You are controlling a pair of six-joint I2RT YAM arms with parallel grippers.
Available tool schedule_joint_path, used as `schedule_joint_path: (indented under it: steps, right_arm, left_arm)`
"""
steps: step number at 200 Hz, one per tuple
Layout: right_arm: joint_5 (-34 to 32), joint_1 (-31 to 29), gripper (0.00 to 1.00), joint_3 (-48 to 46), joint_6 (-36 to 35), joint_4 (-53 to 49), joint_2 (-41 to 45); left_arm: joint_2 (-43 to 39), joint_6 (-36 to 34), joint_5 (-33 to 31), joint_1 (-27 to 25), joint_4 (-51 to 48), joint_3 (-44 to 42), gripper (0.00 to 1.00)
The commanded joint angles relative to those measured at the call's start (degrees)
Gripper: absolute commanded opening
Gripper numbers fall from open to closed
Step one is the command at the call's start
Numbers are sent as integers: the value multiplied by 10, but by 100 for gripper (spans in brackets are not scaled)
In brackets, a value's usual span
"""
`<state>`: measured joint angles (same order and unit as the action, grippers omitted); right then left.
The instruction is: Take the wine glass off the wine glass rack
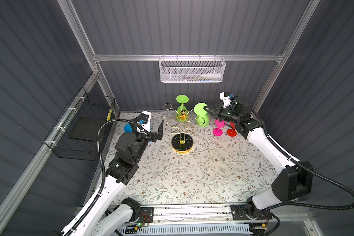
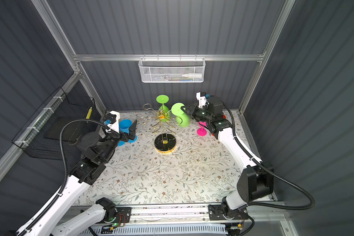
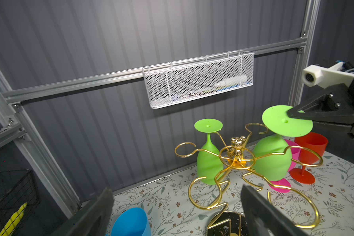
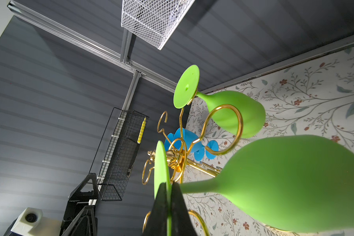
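Observation:
The gold wine glass rack [image 1: 182,144] stands on its black round base in mid table. Two green wine glasses hang upside down at its far arms. My right gripper [image 1: 209,110] is shut on the foot disc of the nearer green wine glass [image 1: 200,109], which tilts to the right. In the right wrist view the disc [image 4: 161,163] sits edge-on between the black fingers [image 4: 179,204]. Whether its stem is still in a ring is unclear. The other green glass [image 1: 182,100] hangs behind. My left gripper [image 3: 176,206] is open, left of the rack, holding nothing.
Blue glasses [image 2: 124,125] stand under my left gripper. A pink glass [image 1: 218,127] and a red glass [image 1: 231,132] stand under my right arm. A white mesh basket [image 1: 192,70] hangs on the back wall, a black wire basket [image 1: 84,126] on the left wall.

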<state>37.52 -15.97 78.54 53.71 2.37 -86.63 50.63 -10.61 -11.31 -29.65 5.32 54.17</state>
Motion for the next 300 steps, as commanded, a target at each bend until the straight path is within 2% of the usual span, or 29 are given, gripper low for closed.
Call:
schedule_joint_path:
  steps: [1, 39, 61, 109, 137, 185, 242, 300]
  right_arm:
    - [-2, 15, 0, -15, -13, 4, 35]
    - [5, 42, 0, -26, -26, -18, 92]
    - [12, 47, 0, -17, -40, -33, 121]
    - [68, 46, 0, 8, -25, -15, 144]
    - [105, 38, 0, 26, -18, -7, 144]
    - [136, 19, 0, 46, -16, -11, 148]
    - [152, -15, 0, 47, 10, 14, 154]
    - [172, -31, 0, 16, 86, 104, 155]
  left_arm:
    - [11, -28, 70, 1, 47, -3, 99]
    - [46, -74, 228, 1, 93, -3, 99]
    - [82, -90, 321, 1, 91, 18, 94]
    - [150, -100, 400, -3, 187, 20, 92]
    - [190, -112, 419, -13, 245, 27, 92]
    - [260, -173, 418, -48, 257, 75, 92]
    - [321, -171, 385, -57, 305, 114, 93]
    - [345, -164, 376, -58, 329, 122, 93]
